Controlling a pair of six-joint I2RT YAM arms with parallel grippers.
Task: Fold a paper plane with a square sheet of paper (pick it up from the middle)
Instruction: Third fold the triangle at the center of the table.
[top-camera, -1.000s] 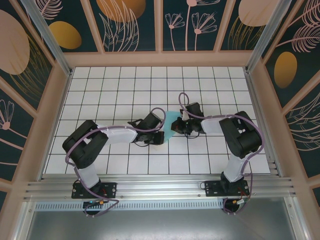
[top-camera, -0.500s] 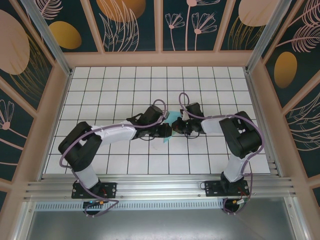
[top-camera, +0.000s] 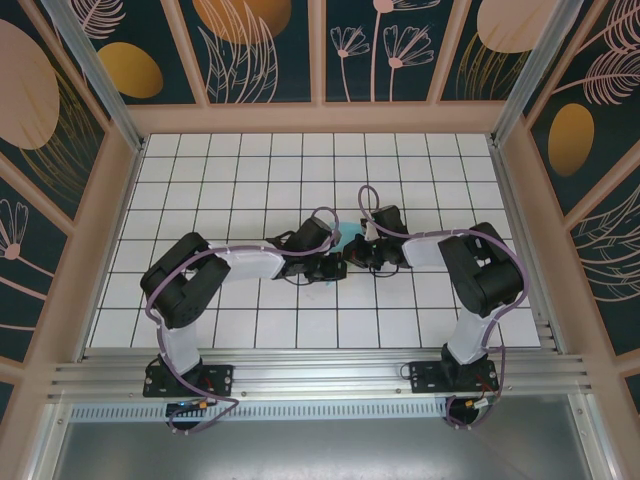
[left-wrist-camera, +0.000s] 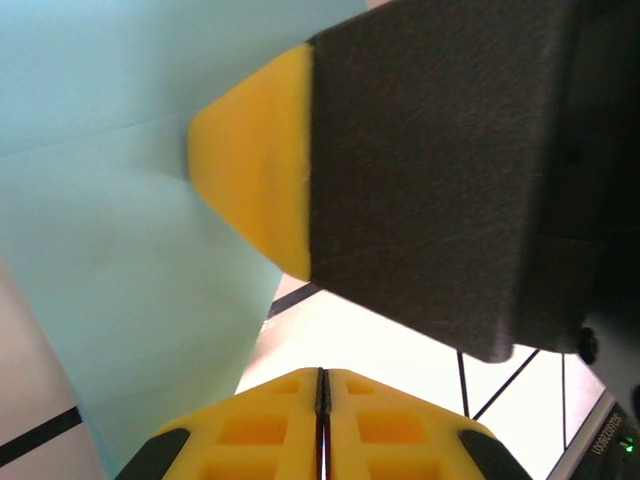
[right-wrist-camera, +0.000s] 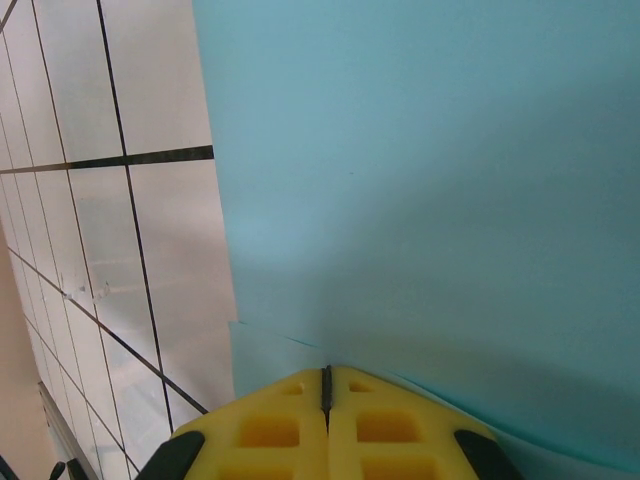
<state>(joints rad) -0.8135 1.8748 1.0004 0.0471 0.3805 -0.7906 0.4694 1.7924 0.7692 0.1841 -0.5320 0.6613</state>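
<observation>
**Gridded table** (top-camera: 200, 300), centre: the square sheet of paper (right-wrist-camera: 420, 150), bearing a faint crease, sat between the two arms' tips.

**Right gripper** (right-wrist-camera: 326, 372): jaws pressed together, pinching the sheet's edge.

**Left gripper** (left-wrist-camera: 320, 375): jaws slightly apart, just beside the sheet. It was not holding the paper.

**Risk:** opposed pulls might tear or miscrease the thin paper, and a slipping pinch would let it drop.

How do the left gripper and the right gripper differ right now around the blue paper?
The right gripper looks shut on the sheet's edge; the left gripper is slightly open with nothing seen between its fingers. The sheet rises straight ahead of the right gripper, whereas the left gripper has the sheet beside it and bare table ahead. Both have yellow fingers.
</observation>
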